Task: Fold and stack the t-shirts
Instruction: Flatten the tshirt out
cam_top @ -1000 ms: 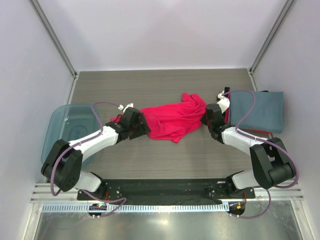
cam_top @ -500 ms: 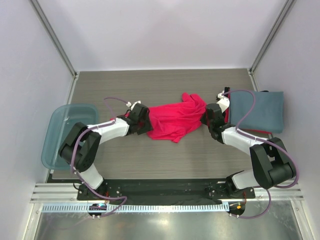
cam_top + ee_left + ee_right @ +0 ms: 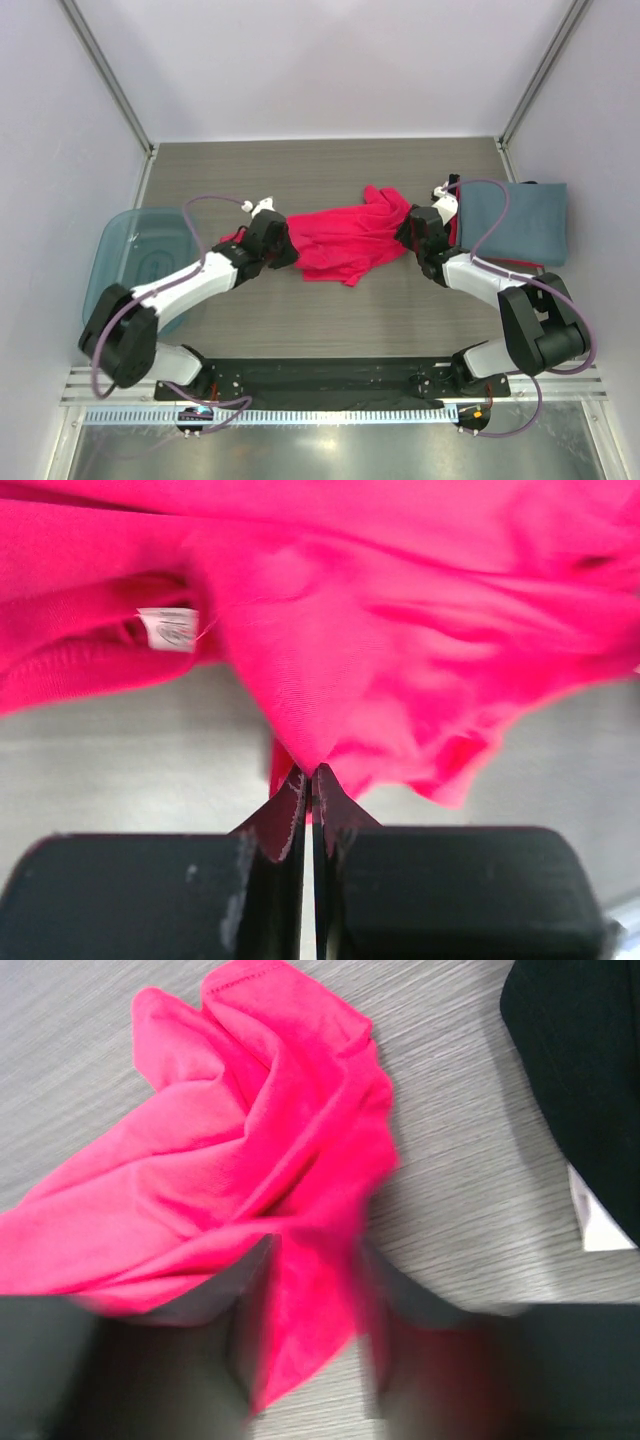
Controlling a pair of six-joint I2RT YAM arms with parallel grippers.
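Flattening step, I judge: the pink t-shirt point(image 3: 345, 240) lies crumpled on the surface point(image 3: 300, 170) beside the folded blue-grey t-shirt point(image 3: 525, 220). The left gripper point(image 3: 310, 780) has its jaws clamped on the shirt's left side. The right gripper point(image 3: 310, 1290) is opening at the right side, with cloth between its jaws. Next: stretch the shirt flat.

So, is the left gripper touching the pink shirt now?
Touching. The left wrist view shows the left gripper shut on a fold of the pink shirt, the cloth pinched between its fingertips.
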